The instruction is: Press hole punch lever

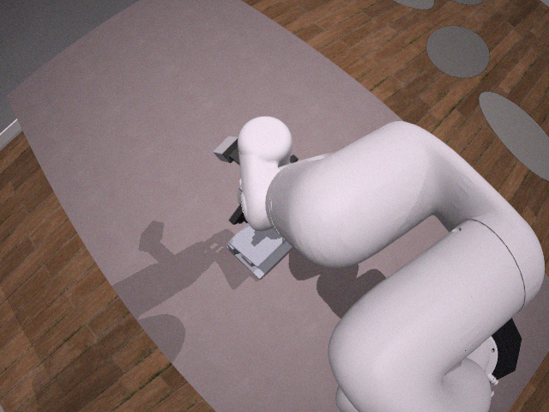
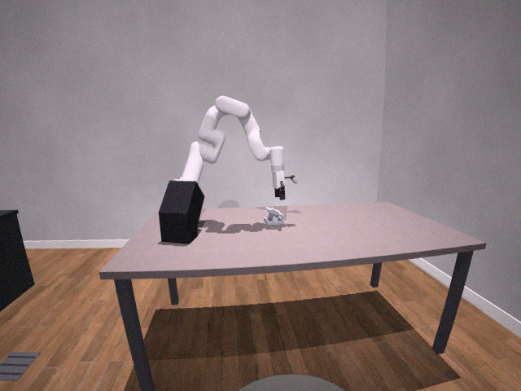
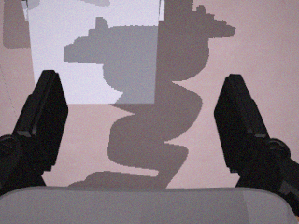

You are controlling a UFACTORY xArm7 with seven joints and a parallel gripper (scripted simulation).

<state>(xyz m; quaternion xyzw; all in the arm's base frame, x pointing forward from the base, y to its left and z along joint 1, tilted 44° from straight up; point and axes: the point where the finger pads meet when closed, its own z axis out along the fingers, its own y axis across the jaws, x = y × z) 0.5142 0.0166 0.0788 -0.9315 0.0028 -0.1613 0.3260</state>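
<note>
A pale grey-white hole punch (image 1: 256, 251) (image 2: 275, 218) stands upright on the table (image 1: 133, 146) (image 2: 357, 239). Its lever (image 2: 274, 210) is raised and slopes, with its high end toward the robot's base in the exterior view. My gripper (image 2: 280, 197) (image 3: 142, 91) is open and empty, above the punch and touching nothing. In the wrist view the punch shows at the upper left, its near edge between the fingertips and closer to the left finger. In the top view the arm hides part of the punch and most of the gripper.
The black base block (image 2: 178, 212) of the arm stands at the table's left in the exterior view. The arm (image 1: 363, 195) (image 2: 231, 106) arches from it to above the punch. Shadows of the arm fall across the table and the punch.
</note>
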